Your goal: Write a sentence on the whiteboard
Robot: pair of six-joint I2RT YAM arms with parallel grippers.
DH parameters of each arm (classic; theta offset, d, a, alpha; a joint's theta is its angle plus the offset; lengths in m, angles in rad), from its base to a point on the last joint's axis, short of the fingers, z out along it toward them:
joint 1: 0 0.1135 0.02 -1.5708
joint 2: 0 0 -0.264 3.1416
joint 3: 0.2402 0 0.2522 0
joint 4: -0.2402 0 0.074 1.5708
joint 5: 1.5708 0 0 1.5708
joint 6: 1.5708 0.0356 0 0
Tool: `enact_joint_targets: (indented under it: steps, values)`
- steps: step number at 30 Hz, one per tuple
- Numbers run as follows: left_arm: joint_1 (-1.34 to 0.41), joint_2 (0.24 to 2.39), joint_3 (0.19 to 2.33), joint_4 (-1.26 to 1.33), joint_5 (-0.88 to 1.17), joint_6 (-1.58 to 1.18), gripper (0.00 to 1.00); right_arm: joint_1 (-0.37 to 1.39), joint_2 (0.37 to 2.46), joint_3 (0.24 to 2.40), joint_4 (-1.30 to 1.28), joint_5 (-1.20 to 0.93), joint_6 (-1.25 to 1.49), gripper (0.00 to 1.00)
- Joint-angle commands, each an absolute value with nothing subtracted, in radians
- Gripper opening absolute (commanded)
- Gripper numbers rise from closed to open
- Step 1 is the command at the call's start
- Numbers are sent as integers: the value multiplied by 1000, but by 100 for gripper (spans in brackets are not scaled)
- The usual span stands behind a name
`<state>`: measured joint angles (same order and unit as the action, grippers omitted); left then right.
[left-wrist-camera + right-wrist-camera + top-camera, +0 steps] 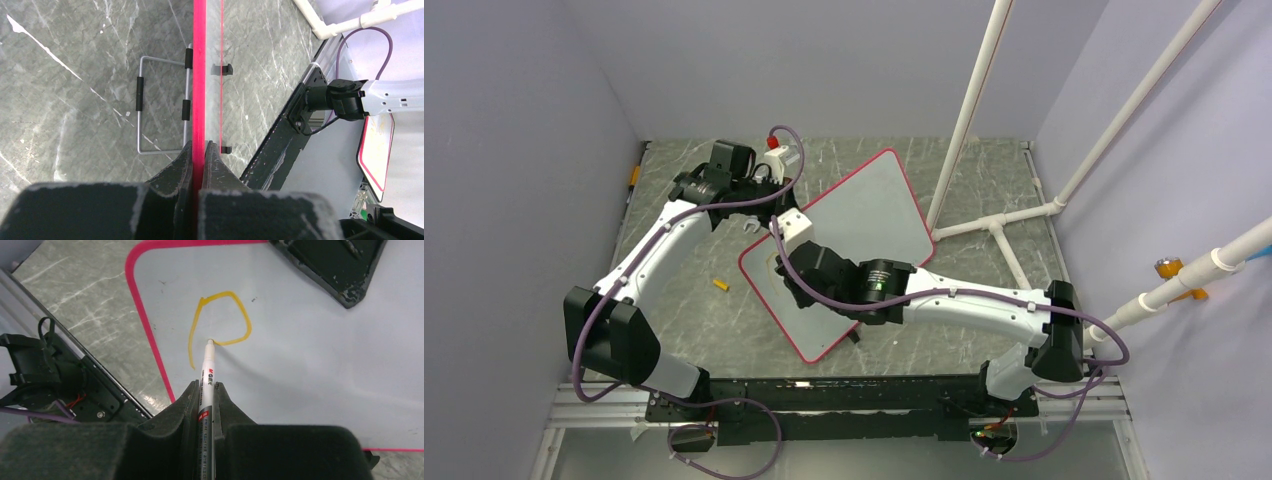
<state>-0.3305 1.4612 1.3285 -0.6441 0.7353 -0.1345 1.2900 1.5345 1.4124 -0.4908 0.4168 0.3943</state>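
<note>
The whiteboard (864,215) lies tilted on the marbled table, pale grey with a red-pink rim. My left gripper (769,215) is shut on its far-left edge; in the left wrist view the rim (200,75) runs straight between the jaws of my left gripper (200,147). My right gripper (786,262) hovers over the board's near-left corner, shut on a white marker pen (208,365). The right gripper (206,386) holds the pen tip down on the board surface (310,355). Of the sentence, only one orange loop with a stem (220,294) shows, and the tip rests at its end.
A small yellow cap (721,285) lies on the table left of the board. A wire stand with black sleeves (145,100) sits beside the board's rim. White pipes (969,110) rise at the back right. Walls enclose three sides.
</note>
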Motion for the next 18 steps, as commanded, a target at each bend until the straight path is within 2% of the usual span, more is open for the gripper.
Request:
enact_joint_targets:
  steps: [1, 11, 18]
  values:
    - [-324, 1421, 1326, -551, 534, -33, 0, 1287, 1570, 1479, -417, 396, 371, 0]
    - [-324, 1416, 1323, -550, 532, -32, 0, 1285, 1600, 1527, -425, 428, 355, 0]
    - [-324, 1415, 1323, -550, 530, -31, 0, 1286, 1577, 1476, -433, 443, 371, 0]
